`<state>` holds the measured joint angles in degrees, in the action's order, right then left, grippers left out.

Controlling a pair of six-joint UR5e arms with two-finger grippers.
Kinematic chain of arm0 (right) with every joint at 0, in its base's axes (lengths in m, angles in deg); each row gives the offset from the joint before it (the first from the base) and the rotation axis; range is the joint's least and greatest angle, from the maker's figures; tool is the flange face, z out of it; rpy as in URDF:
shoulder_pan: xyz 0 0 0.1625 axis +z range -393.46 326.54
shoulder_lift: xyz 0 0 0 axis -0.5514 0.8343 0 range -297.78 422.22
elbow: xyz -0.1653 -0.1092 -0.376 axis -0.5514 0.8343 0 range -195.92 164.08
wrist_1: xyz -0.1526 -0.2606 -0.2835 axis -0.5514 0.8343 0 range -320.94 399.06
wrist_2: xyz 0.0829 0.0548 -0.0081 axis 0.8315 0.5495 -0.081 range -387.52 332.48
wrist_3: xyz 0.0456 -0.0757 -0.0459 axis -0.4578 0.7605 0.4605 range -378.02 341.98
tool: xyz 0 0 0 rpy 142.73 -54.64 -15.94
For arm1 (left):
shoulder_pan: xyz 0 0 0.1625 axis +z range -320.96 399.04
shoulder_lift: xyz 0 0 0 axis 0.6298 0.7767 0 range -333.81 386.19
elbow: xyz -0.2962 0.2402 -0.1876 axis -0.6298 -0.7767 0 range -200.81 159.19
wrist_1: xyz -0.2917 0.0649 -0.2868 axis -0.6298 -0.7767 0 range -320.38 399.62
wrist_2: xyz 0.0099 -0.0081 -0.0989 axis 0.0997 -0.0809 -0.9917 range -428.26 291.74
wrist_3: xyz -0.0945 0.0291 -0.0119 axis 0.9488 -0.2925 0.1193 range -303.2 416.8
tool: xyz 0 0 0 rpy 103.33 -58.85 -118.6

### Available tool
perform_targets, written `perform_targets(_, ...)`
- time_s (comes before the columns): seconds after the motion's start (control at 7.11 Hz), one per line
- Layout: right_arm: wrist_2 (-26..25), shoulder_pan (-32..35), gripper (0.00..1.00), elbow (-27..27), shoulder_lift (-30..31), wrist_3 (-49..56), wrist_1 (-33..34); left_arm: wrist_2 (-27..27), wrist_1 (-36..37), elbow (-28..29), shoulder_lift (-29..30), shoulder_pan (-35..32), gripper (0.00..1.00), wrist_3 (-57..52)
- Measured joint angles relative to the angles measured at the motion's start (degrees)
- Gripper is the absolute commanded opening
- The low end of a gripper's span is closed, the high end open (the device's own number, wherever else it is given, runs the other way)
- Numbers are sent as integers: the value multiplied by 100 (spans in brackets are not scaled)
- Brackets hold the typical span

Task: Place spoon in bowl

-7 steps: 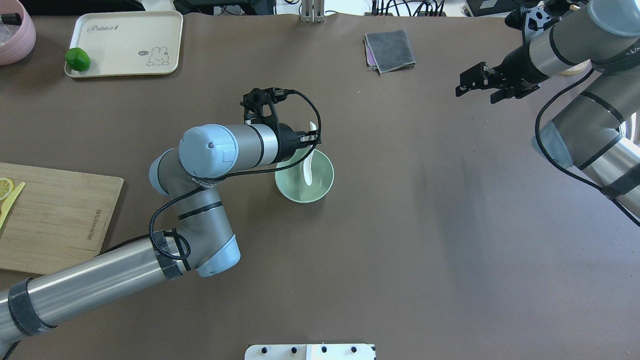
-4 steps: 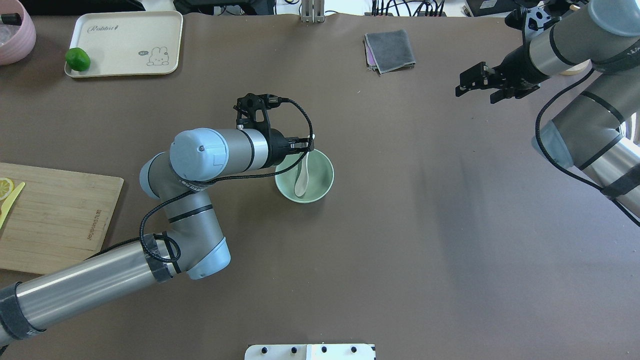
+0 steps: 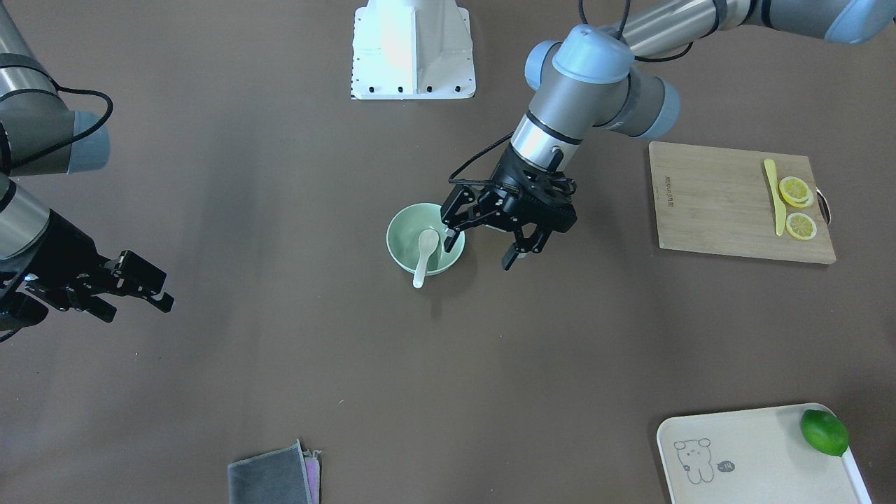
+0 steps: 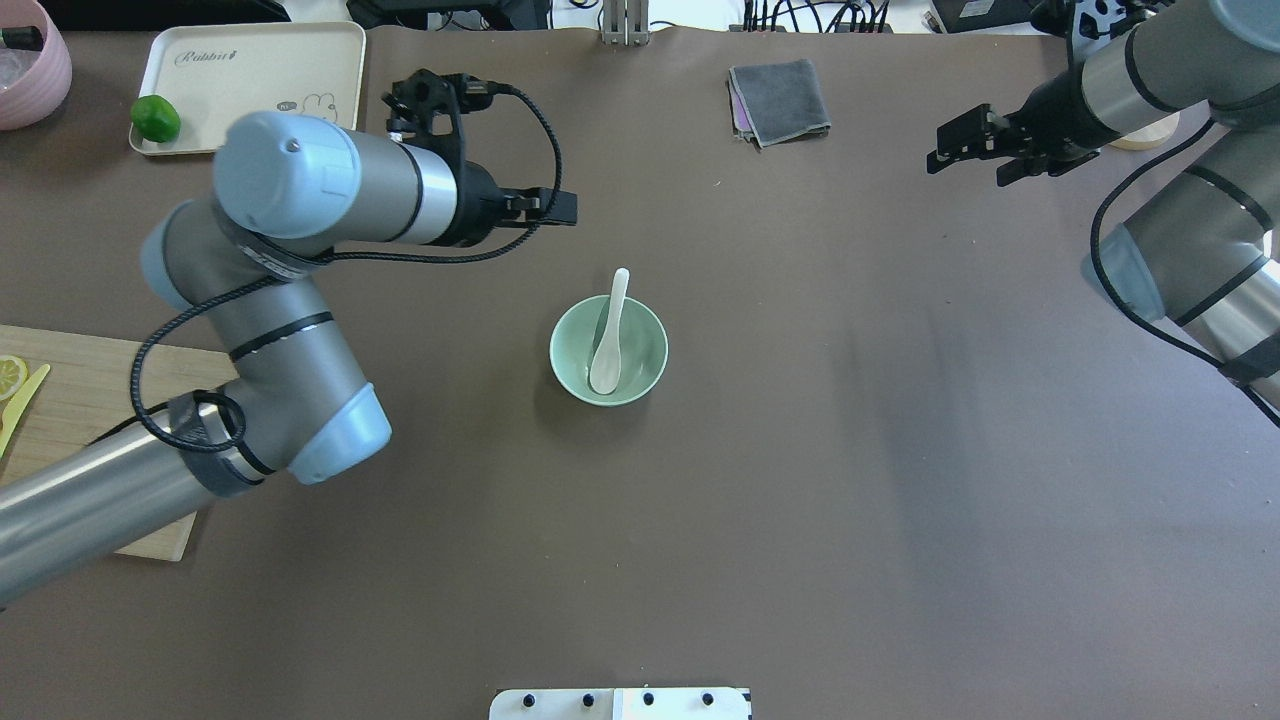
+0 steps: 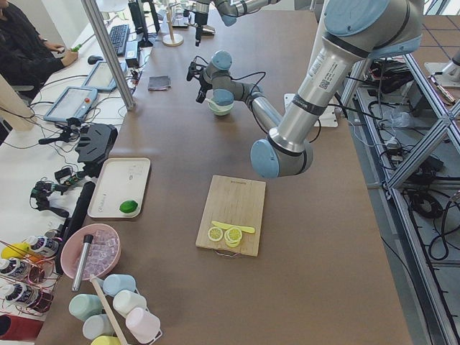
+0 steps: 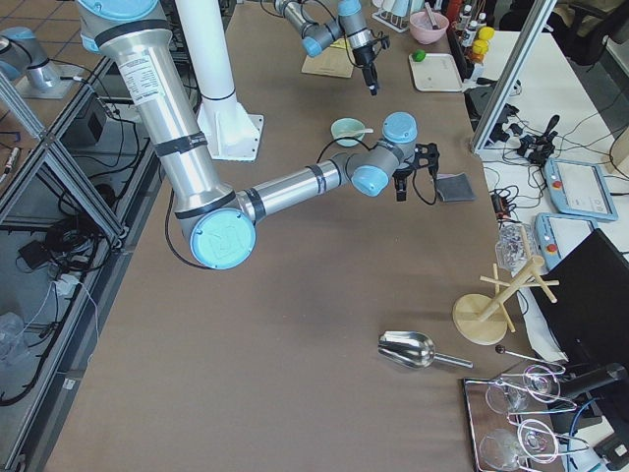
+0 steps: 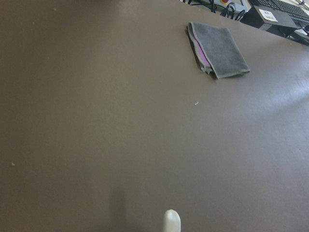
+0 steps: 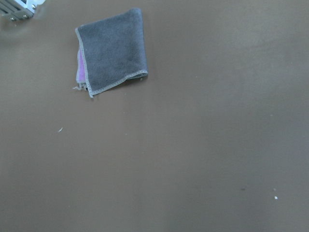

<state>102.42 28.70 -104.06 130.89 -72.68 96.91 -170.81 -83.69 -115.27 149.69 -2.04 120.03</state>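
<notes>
Overhead exterior view shows us the small white glossy soup spoon (image 4: 607, 338) lying in the round pale mint-green bowl (image 4: 652, 368), scoop down on the bowl's floor and handle leaning out over the far rim. A second ago the left gripper (image 3: 479, 245) still pinched that handle above the bowl; now it has let go and drawn up and away, its jaws spread wide with nothing between them. We judge the placing done, with only the retreat left. The right gripper (image 4: 938, 160) hangs well apart at the far right, jaws parted and holding nothing.

Around the bowl we see bare brown table (image 4: 800, 480) on every side. The folded grey cloth (image 4: 780, 100) lies well beyond it, the cream rabbit-print tray (image 4: 260, 70) with its green lime (image 4: 155, 118) sits at the far left corner, and the bamboo cutting board (image 3: 721, 203) lies near the left arm's elbow, so we would mind that side when withdrawing
</notes>
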Motion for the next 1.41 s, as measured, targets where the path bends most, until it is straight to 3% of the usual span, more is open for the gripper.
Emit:
perform_targets(0.28,3,303,100,63,206,375,14,-252,153,-562,-1002,-762,98,-1467)
perform_targets(0.56,262,820,100,186,489,1254,114,-1043,104,-756,-1820,-1898,98,-2580)
perform_targets(1.12,675,1942,100,180,1590,4261,872,-1815,175,-334,-2702,-3234,98,-3704)
perform_targets(1.41,797,2362,100,121,1993,4905,1219,-2388,977,-80,-2853,-4018,98,-4773)
